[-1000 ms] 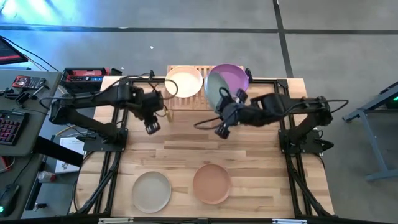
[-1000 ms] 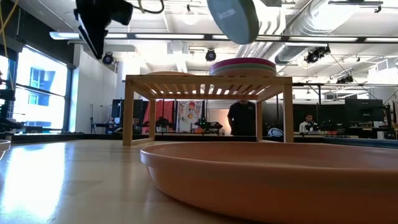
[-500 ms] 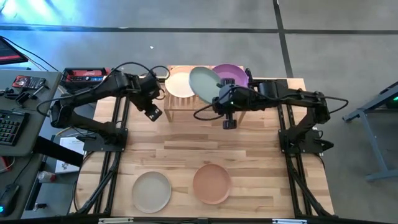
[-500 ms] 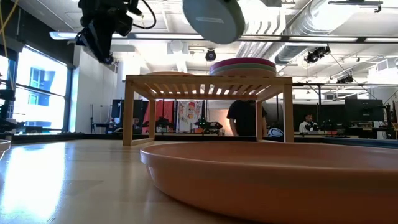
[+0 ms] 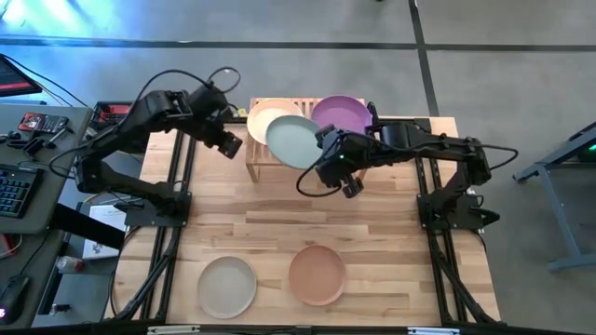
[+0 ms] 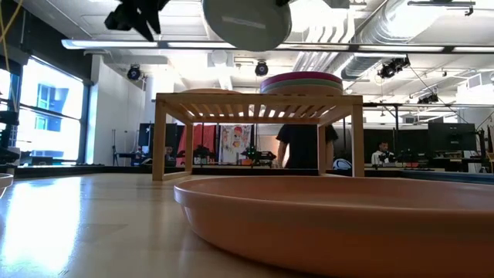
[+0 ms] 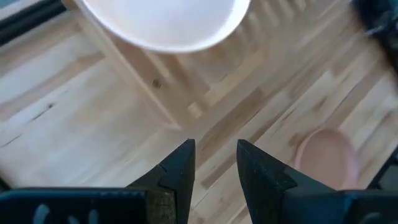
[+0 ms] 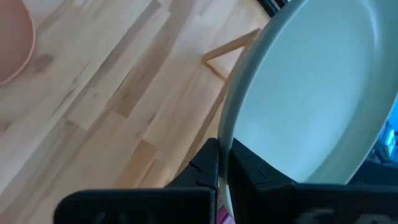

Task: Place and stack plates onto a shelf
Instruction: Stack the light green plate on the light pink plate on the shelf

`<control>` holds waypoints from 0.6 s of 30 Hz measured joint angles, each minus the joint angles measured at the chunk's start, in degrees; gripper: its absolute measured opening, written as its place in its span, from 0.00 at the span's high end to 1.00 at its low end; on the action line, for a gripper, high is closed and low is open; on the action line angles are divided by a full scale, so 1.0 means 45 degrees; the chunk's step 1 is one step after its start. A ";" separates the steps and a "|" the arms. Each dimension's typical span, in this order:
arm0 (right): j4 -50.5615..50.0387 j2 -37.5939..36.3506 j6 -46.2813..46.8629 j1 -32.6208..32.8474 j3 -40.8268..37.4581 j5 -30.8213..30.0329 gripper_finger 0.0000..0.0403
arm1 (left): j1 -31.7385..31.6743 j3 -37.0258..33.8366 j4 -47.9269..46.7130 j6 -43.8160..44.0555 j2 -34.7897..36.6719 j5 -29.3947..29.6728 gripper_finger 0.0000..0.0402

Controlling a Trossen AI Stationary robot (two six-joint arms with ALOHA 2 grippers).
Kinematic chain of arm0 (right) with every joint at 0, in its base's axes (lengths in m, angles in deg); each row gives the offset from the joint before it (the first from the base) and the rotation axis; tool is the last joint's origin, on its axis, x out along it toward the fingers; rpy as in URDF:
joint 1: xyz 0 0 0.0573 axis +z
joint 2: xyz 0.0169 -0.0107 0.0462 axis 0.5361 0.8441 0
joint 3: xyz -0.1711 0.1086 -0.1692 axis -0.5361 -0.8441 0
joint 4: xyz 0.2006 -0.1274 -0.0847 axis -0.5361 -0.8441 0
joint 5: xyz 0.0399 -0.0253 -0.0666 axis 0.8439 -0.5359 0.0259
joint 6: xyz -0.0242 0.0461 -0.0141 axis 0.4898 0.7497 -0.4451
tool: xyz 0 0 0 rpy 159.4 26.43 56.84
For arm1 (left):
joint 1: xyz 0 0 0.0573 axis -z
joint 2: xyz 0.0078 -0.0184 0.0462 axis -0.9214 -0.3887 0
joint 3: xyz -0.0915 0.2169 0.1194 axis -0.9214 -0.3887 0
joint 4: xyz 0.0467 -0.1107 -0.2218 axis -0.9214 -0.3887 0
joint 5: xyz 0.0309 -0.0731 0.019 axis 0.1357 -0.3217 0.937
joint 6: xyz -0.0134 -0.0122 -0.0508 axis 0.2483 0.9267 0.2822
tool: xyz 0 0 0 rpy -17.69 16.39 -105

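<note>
Shelf [image 5: 264, 158] with purple-topped plate stack [image 5: 341, 113], peach plate [image 5: 264, 116].

A big wooden table [image 5: 279, 233] is holding everything up. A beige plate [image 5: 227, 286] and a terracotta plate [image 5: 317, 274] are lying side by side near its front edge. At the back, the little wooden shelf [image 5: 256, 160] is standing on short legs, carrying a peach plate [image 5: 261, 116] and a purple plate [image 5: 345, 113] stack.

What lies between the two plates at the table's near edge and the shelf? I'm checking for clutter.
Only bare table in the high view, between the beige plate, terracotta plate and shelf.
</note>
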 joint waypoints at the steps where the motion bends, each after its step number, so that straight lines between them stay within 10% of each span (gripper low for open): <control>1: -0.0010 0.0036 -0.0136 0.0025 0.0000 0.0035 1.00 | 0.0000 0.0207 -0.0008 0.0160 -0.0002 0.0000 0.74; 18: -0.0498 0.1074 -0.2030 0.1004 0.0000 0.0216 1.00 | 0.0752 0.1161 0.0952 0.1855 -0.0337 -0.0034 0.74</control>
